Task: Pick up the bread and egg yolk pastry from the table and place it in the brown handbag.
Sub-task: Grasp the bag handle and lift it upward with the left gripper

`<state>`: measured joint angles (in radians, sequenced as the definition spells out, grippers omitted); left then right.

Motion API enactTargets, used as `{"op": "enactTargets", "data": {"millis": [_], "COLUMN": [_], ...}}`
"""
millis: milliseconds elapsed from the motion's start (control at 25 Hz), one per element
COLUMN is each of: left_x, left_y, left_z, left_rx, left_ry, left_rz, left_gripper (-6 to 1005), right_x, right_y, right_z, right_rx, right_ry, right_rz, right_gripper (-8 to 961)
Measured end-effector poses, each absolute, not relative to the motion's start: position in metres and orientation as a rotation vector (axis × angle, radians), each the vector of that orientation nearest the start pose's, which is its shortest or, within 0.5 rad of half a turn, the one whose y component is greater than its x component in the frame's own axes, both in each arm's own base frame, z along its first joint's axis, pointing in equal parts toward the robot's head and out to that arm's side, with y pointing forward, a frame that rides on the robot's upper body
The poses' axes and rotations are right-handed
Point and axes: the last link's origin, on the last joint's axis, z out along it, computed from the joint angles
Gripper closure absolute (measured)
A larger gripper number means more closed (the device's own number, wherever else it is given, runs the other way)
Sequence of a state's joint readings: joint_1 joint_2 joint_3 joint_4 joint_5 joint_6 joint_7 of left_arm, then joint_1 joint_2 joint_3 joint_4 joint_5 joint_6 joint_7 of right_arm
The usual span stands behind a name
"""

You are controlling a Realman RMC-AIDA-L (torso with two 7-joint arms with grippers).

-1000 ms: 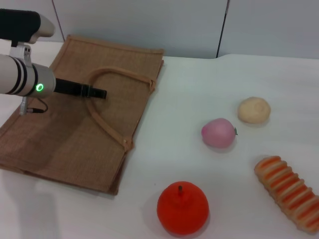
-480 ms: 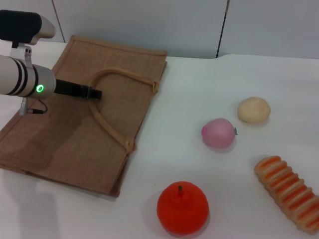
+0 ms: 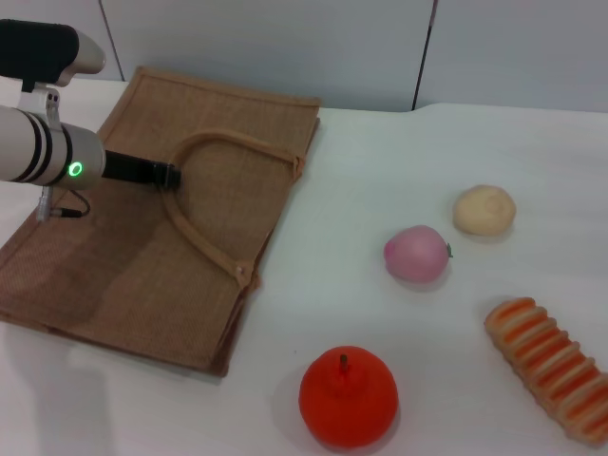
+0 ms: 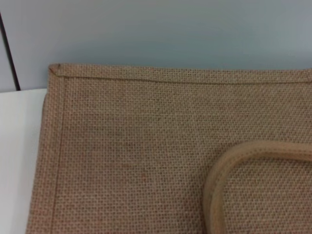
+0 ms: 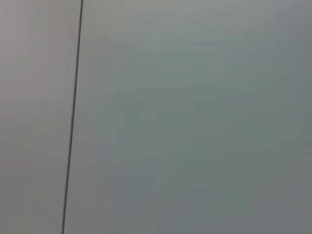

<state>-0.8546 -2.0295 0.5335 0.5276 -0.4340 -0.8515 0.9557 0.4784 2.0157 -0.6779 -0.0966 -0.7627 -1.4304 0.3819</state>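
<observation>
Flat tan-brown jute handbag (image 3: 161, 237) lies at 9 o'clock on the white table (image 3: 380, 161), mouth shut. Left gripper (image 3: 163, 175) sits at its upper handle loop (image 3: 204, 142); can't tell if the claw's wide, narrow or holding the strap. Striped orange-tan ridged bread loaf (image 3: 551, 366) at 4 o'clock, pale tan round pastry ball (image 3: 484, 209) at 2 o'clock, both untouched. Risk: the handle slips, the bag stays flat, nothing drops in. Right gripper out of sight.

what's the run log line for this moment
left gripper: at handle of brown handbag, bag flat | right arm: out of view | bread, egg yolk pastry: on table, untouched
</observation>
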Motion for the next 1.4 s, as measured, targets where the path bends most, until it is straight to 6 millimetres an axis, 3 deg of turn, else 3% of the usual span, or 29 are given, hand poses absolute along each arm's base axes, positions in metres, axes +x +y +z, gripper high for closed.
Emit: {"op": "enactTargets", "data": {"millis": [320, 560, 880, 1080, 1400], "left_x": [-0.288, -0.281, -0.269, -0.267, -0.264], "left_y": [0.448, 0.443, 0.416, 0.395, 0.378], "left_z": [0.022, 0.023, 0.034, 0.044, 0.051], "left_rx": [-2.072, -2.111, -2.199, -2.168, -2.161], "left_ry": [-1.198, -1.166, -0.963, -0.831, -0.727], "left_rz": [-0.060, -0.303, -0.740, -0.971, -1.108], "left_gripper": [837, 859, 876, 879, 879], "right_x": [0.323, 0.320, 0.309, 0.298, 0.292], "right_y": [0.342, 0.343, 0.353, 0.357, 0.359], "right_z": [0.067, 0.061, 0.063, 0.059, 0.057], "right_rx": [-1.520, -1.592, -1.926, -2.157, -2.432], "right_ry": [0.319, 0.341, 0.447, 0.502, 0.601], "right_rz": [0.903, 0.932, 1.004, 0.961, 0.737], "right_gripper": [72, 72, 72, 71, 71]}}
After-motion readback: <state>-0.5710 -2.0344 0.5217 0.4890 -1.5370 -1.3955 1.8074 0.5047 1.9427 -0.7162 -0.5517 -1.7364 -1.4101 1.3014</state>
